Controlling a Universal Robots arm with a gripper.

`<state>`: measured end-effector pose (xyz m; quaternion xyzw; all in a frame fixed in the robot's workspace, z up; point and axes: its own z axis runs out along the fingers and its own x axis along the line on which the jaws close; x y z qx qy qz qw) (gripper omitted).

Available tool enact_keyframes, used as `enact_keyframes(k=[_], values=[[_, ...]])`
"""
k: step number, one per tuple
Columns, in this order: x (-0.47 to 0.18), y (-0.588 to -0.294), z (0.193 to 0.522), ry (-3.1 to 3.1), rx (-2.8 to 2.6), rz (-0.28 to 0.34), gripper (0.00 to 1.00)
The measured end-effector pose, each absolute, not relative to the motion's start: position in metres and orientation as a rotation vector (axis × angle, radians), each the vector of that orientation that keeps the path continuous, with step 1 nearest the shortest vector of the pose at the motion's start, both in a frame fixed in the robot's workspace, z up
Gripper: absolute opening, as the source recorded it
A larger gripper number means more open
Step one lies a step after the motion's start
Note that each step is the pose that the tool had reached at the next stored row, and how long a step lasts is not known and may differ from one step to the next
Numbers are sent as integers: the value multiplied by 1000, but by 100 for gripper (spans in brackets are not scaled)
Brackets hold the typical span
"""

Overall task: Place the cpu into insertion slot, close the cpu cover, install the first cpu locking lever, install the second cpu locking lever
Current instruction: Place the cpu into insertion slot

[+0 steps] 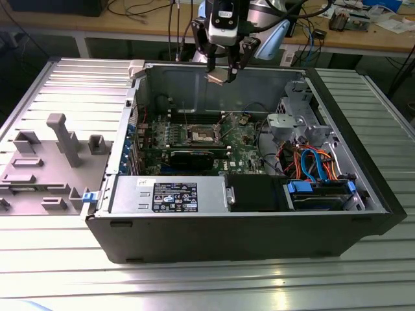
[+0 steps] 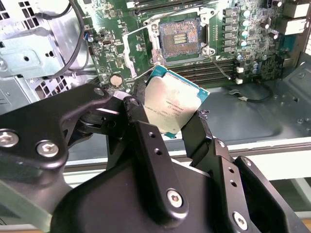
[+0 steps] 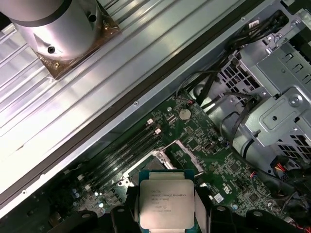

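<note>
My fingers [image 2: 195, 138] are clamped on two opposite edges of the cpu [image 2: 175, 107], its silver top facing back toward my wrist. I hold it high over the open computer case [image 1: 246, 227] on the bench [image 1: 194, 285], well apart from the motherboard [image 1: 243, 152]. The insertion slot [image 2: 181, 36] lies bare beneath it, contacts showing. In the exterior view the slot sits below the chip and slightly toward that view's left.

Ribbed metal table [image 1: 194, 285]: open computer case [image 1: 227, 236], grey plastic fixture [image 1: 58, 162].
</note>
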<state>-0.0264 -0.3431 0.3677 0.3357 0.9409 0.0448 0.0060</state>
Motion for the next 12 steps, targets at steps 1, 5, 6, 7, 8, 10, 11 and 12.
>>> enact_keyframes(k=[1, 5, 6, 7, 8, 10, 11, 12], values=[[-26, -343, 368, 2943, 1055, 140, 54], [-26, -343, 368, 2940, 1063, 140, 54], [-26, -343, 368, 2939, 1064, 140, 54], [-26, -343, 368, 2939, 1065, 140, 54], [-26, -343, 368, 2939, 1065, 140, 54], [-26, -343, 368, 2939, 1065, 140, 54], [-26, -343, 368, 2939, 1065, 140, 54], [-26, -343, 368, 2939, 1065, 140, 54]])
